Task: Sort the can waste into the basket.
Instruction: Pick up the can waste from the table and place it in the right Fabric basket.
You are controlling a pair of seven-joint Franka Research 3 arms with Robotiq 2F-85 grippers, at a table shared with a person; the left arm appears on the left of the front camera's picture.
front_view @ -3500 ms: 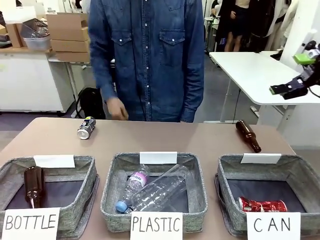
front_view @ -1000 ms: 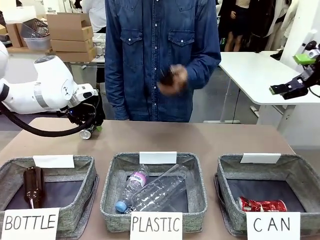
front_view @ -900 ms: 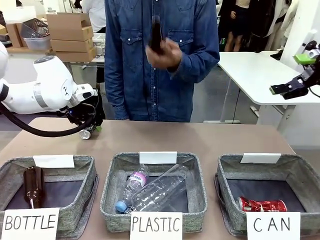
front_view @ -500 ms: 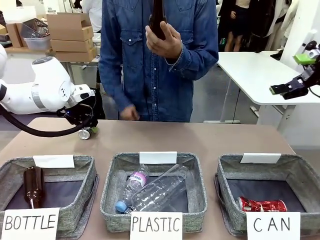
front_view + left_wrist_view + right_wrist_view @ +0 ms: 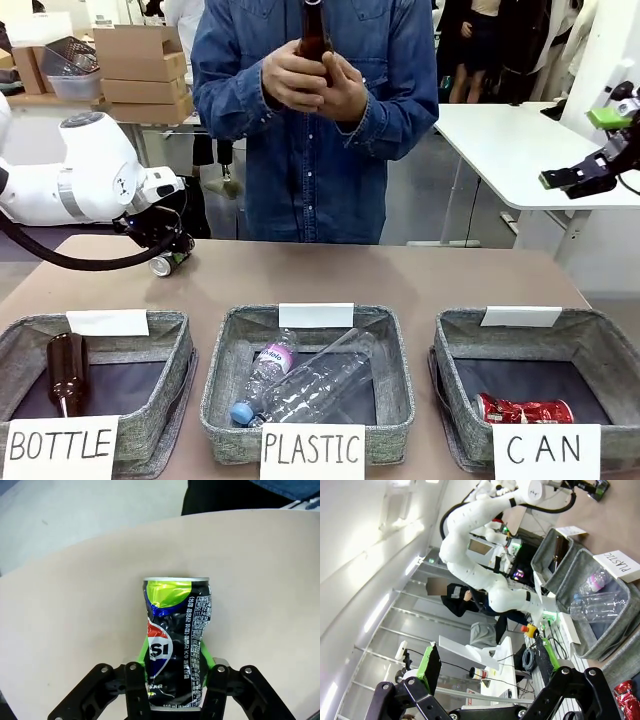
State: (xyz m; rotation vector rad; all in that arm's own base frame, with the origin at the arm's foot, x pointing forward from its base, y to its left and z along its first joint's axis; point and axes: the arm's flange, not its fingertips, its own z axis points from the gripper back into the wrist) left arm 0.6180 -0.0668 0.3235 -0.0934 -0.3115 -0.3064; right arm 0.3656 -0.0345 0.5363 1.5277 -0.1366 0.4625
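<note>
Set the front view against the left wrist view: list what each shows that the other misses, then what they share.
Front view: the CAN basket with the red can inside, the PLASTIC basket, the BOTTLE basket, and a person holding a brown bottle in both hands. Left wrist view: the dent and print on the dark blue can, with green pads pressing its sides. Shared: the left hand shut on that can at the far edge of the table.

White left arm (image 5: 85,180), black cable (image 5: 60,262), green-padded jaws.
</note>
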